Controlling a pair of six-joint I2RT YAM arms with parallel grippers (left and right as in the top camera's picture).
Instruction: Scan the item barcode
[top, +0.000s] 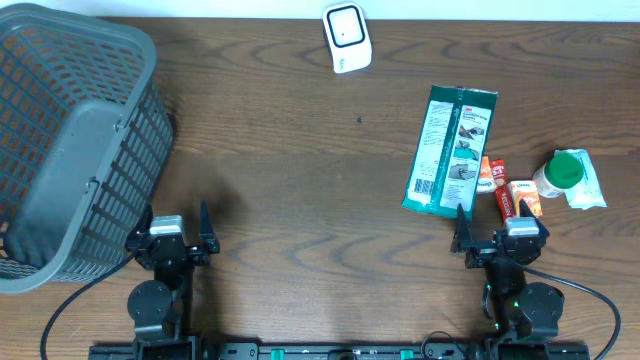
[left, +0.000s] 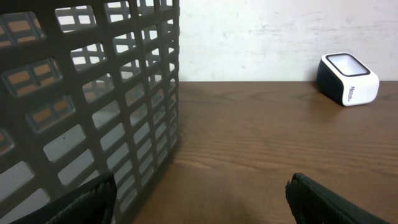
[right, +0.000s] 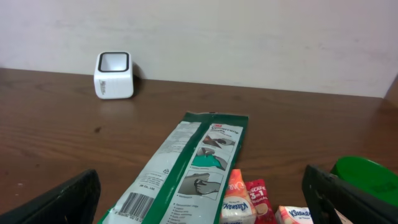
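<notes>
A green and white flat packet (top: 449, 150) lies on the table right of centre, barcode side up; its barcode (right: 132, 202) shows near my right gripper. A white barcode scanner (top: 346, 38) stands at the back edge, also seen as the scanner (right: 113, 75) in the right wrist view and the scanner (left: 348, 78) in the left wrist view. My right gripper (top: 496, 233) rests open just in front of the packet, nothing between its fingers. My left gripper (top: 170, 233) sits open at the front left, beside the basket, holding nothing.
A grey plastic basket (top: 70, 140) lies tilted at the far left. Right of the packet are small sachets (top: 492, 182), a tissue pack (top: 525, 196) and a green-lidded item on a white pack (top: 570, 176). A pale wall runs behind the table.
</notes>
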